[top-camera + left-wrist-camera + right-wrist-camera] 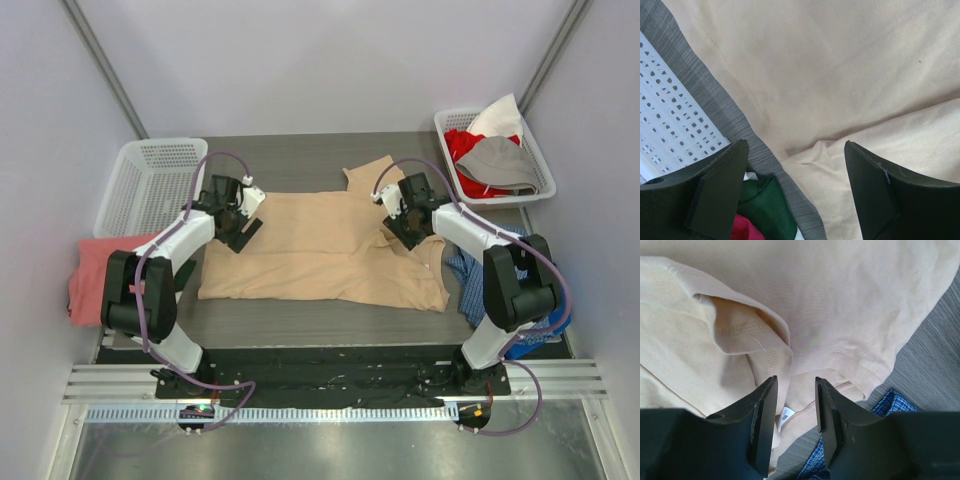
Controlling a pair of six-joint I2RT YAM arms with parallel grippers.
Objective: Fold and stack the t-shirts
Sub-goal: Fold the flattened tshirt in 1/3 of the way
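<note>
This is looking like a robotics lab cell, not a home. Plain white wall panels [300, 60] are boxing in the grey tabletop [300, 155] beyond and beside the jaws. Aluminium rails [110, 383] are running along the edge behind them, and purple cables [225, 155] are looping toward them. A white mesh basket [150, 150] is standing outboard of the left jaws, a clothes-filled basket [445, 122] outboard of the right, with a tan t-shirt [320, 250] spread between.

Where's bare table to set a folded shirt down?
Two bare strips of table: one behind the tan t-shirt, between the empty white basket and the full basket; one in front of its hem, before the arm bases. Crowded: blue checked cloth at the right edge, pink t-shirt at the left.
</note>
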